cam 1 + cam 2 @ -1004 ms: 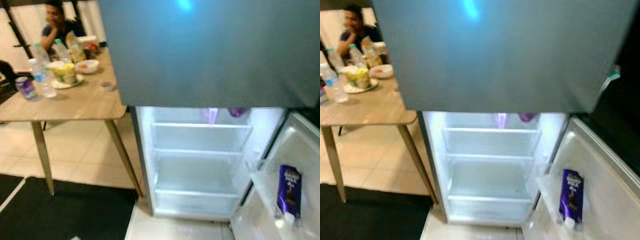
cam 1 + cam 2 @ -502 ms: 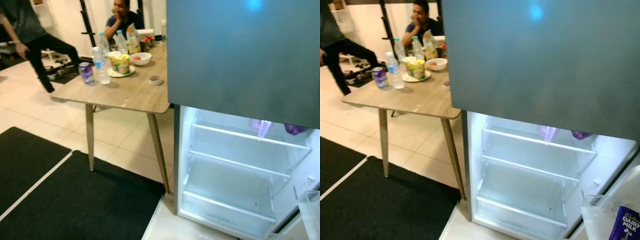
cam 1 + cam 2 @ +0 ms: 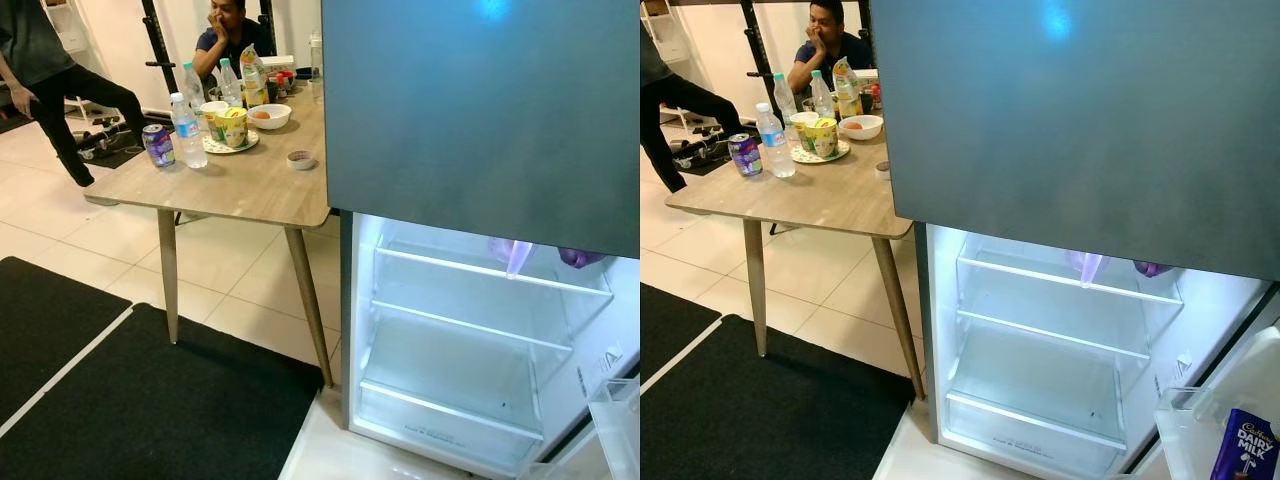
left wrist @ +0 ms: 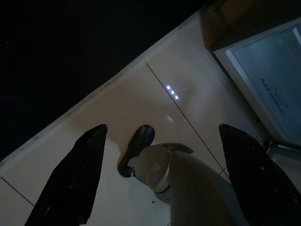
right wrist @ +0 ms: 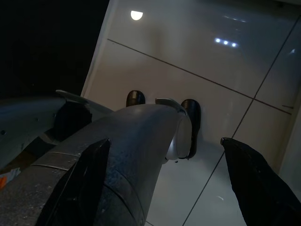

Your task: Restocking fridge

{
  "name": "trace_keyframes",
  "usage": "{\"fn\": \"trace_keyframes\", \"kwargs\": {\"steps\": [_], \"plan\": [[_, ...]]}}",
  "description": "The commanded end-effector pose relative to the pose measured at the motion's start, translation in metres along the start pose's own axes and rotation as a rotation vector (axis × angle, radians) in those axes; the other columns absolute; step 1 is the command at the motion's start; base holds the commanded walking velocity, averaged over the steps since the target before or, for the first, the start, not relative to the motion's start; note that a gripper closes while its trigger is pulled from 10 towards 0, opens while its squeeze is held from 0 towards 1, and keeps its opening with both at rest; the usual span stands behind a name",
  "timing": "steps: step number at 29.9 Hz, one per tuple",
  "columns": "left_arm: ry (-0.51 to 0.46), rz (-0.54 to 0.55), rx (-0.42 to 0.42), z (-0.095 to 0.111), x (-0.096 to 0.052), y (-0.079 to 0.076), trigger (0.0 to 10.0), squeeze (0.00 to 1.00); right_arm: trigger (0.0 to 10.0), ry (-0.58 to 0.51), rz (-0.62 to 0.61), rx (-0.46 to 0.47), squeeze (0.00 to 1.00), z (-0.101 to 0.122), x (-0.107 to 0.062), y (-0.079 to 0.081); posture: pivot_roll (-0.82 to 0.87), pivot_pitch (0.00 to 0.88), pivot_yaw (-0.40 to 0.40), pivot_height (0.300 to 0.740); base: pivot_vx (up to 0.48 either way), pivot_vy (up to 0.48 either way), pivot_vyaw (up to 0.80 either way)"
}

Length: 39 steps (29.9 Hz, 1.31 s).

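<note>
While the open grey fridge stands with its lit white compartment almost bare, the stock to be loaded sits on the light wooden desk to its left: three clear plastic water bottles, a purple drinks can, a yellow printed cup on a plate, and a white bowl. Judged from appearance, the bottles are moderately heavy, smooth and slightly yielding, and are best taken around the mid-body below the cap; the can is light, rigid and slippery, so it should be gripped across its cylinder wall; the bowl is probably breakable and awkward for two fingers. A purple chocolate bar already stands in the door rack. Both arms hang idle at the robot's sides, pointing at the tiled floor. The left tool has its fingers wide apart and holds nothing; the right tool is likewise spread and unloaded. A seated person is at the far end of the desk, and another person stands nearby.
</note>
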<state>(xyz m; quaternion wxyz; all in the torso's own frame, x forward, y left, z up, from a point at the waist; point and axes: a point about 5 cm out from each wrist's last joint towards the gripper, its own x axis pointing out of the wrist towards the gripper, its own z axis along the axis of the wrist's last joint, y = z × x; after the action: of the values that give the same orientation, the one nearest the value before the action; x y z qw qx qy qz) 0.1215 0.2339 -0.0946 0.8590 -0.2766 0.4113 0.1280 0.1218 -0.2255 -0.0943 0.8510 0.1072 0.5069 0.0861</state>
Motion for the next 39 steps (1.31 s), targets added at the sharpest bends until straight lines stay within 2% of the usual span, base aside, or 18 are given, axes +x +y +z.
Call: {"fn": "trace_keyframes", "kwargs": {"steps": [1, 25, 30, 32, 39], "plan": [[0.002, -0.002, 0.001, -0.0026, -0.0007, 0.0002, 10.0, 0.00, 10.0, 0.043, -0.002, 0.021, 0.00, -0.0116, -0.0012, 0.0009, -0.11, 0.043, 0.024, 0.740, 0.000, 0.000, 0.00], [0.007, -0.037, 0.017, -0.0026, 0.0021, -0.0071, 10.0, 0.00, 10.0, 0.037, -0.009, 0.031, 0.00, -0.0088, -0.0004, 0.0008, -0.11, 0.039, 0.022, 0.740, 0.283, 0.000, 0.00], [0.006, -0.033, 0.024, -0.0022, 0.0022, -0.0072, 10.0, 0.00, 10.0, 0.052, 0.001, 0.020, 0.00, -0.0102, 0.0002, 0.0025, -0.11, 0.039, 0.023, 0.740, 0.313, 0.000, -0.76], [0.003, -0.002, 0.028, -0.0013, 0.0019, -0.0047, 10.0, 0.00, 10.0, 0.057, 0.002, 0.015, 0.00, -0.0111, 0.0003, 0.0029, -0.11, 0.039, 0.024, 0.740, 0.000, 0.000, -0.76], [0.015, -0.008, 0.035, -0.0029, 0.0019, -0.0053, 10.0, 0.00, 10.0, 0.070, 0.011, 0.011, 0.00, -0.0147, -0.0002, 0.0038, -0.11, 0.037, 0.027, 0.740, 0.000, 0.000, -0.76]]}}
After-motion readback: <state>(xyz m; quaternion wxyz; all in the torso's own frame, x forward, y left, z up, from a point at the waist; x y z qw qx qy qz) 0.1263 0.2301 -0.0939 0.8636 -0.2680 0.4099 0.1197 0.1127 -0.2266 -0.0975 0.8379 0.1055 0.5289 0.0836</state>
